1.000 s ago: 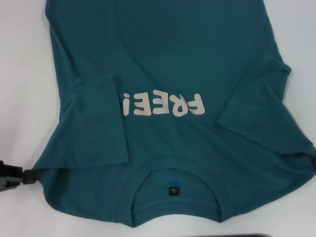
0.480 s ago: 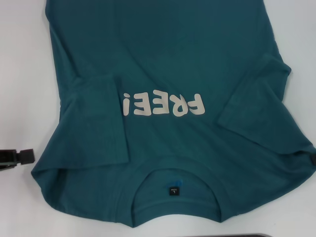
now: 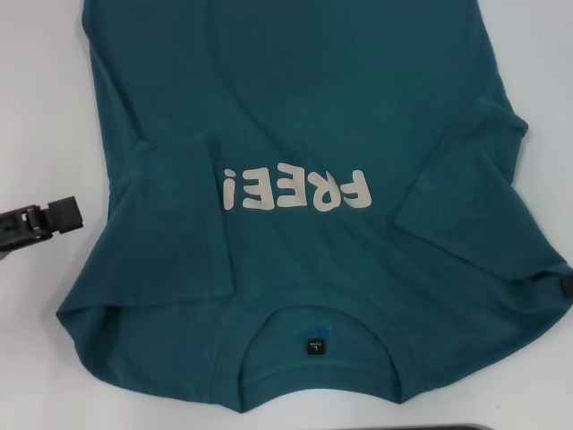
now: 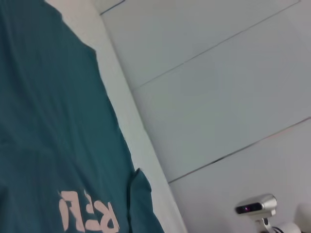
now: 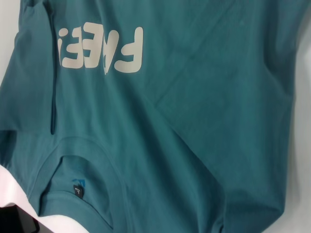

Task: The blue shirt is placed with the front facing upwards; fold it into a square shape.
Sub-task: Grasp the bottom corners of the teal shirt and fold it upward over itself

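Note:
The blue shirt (image 3: 304,116) lies front up on the white table, collar toward me, its cream lettering (image 3: 295,191) upside down and a small dark neck label (image 3: 315,346) inside the collar. Both short sleeves are folded inward over the body, one (image 3: 170,224) on the left and one (image 3: 466,188) on the right. My left gripper (image 3: 49,218) hovers over bare table just left of the shirt, apart from the cloth. A dark bit of my right gripper (image 3: 567,287) shows at the shirt's right shoulder edge. The right wrist view shows the shirt (image 5: 194,121) and collar from close above.
White table (image 3: 45,107) borders the shirt on the left and right. A dark edge (image 3: 457,426) shows at the bottom of the head view. In the left wrist view a small camera on a stand (image 4: 255,206) stands beyond the table against a panelled wall.
My left gripper has drawn away from the shirt's near left shoulder corner and moved farther from me along the shirt's left side. The shirt and the right gripper have stayed put.

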### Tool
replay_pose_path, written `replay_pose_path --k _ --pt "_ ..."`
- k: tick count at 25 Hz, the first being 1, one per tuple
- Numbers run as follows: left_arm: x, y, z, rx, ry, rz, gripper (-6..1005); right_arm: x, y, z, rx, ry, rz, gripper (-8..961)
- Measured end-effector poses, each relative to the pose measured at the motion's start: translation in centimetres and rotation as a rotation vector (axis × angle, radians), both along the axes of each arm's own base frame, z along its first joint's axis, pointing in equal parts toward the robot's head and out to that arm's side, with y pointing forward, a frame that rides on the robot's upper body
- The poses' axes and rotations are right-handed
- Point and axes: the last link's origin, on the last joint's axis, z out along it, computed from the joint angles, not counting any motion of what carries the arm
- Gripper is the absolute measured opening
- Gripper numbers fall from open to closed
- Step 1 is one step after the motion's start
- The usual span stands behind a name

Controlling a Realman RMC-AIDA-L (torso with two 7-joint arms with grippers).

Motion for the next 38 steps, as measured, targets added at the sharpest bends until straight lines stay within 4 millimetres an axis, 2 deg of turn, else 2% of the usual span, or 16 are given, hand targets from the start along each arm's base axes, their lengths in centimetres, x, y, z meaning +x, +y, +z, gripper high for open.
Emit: replay_pose_path --k 8,13,20,31,38 --pt "-0.3 -0.4 0.2 -0.019 -0.019 0.038 514 0.0 0.0 0.0 0.002 0.001 -0.001 27" --pt "0.1 -0.6 -0.5 0.041 -0.046 -0.009 723 -0.1 0.1 0.0 0.001 0.002 0.001 27" --pt "0.4 -0.4 -0.6 -0.04 -0.046 0.011 720 -0.1 0.0 0.0 -0.001 0.004 0.002 27" --pt "-4.3 -1.8 1.1 -0.116 0.133 0.353 714 -0.1 0.1 0.0 0.0 0.005 0.002 27" --pt "-5.0 -2.5 0.0 -0.185 0.172 0.404 711 -0.2 0.1 0.0 0.0 0.005 0.003 27"
